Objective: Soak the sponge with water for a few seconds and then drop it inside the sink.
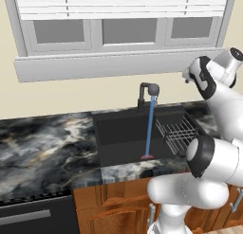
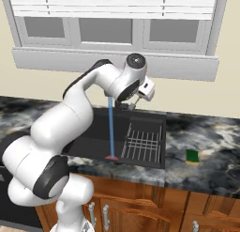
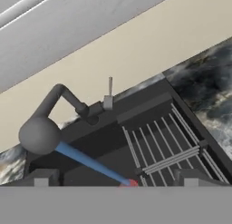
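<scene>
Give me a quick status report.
Gripper open, empty, above sink. Water running. Sponge on counter right of sink, untouched. Dish rack inside sink.

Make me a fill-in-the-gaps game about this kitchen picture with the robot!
1. The thin light-blue water stream runs into the dark charcoal ___.
2. The small yellow-and-green sponge lies on the marble counter, ___ the basin.
3. The grey wire dish rack sits ___ the basin.

Missing words: sink; outside; inside
</scene>
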You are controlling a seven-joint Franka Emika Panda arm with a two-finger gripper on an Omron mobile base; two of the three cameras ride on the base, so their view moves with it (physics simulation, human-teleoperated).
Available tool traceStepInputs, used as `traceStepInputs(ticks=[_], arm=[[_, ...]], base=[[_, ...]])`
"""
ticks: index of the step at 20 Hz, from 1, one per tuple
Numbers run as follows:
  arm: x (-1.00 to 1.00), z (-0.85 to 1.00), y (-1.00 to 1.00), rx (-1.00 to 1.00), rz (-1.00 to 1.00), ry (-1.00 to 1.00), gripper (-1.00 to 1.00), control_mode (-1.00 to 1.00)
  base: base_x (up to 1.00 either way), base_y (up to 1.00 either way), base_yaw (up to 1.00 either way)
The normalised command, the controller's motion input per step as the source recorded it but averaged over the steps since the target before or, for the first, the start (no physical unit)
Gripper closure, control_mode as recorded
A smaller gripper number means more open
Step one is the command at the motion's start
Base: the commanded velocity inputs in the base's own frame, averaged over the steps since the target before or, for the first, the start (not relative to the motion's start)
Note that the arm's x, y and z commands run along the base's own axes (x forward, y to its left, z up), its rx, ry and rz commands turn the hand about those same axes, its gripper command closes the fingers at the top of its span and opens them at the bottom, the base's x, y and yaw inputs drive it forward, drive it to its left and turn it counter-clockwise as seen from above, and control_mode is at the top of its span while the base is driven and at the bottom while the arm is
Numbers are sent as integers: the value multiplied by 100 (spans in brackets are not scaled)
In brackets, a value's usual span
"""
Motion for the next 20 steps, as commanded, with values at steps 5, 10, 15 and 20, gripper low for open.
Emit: traceStepInputs(ticks=[5, 10, 15, 20], arm=[[-15, -5, -5, 0, 0, 12, -100, -100], [-18, -4, -8, 0, 0, 10, -100, -100], [-11, -2, -17, 0, 0, 13, -100, -100], [-17, -16, -19, -1, 0, 12, -100, -100]], base=[[0, 0, 0], [0, 0, 0], [0, 0, 0], [0, 0, 0]])
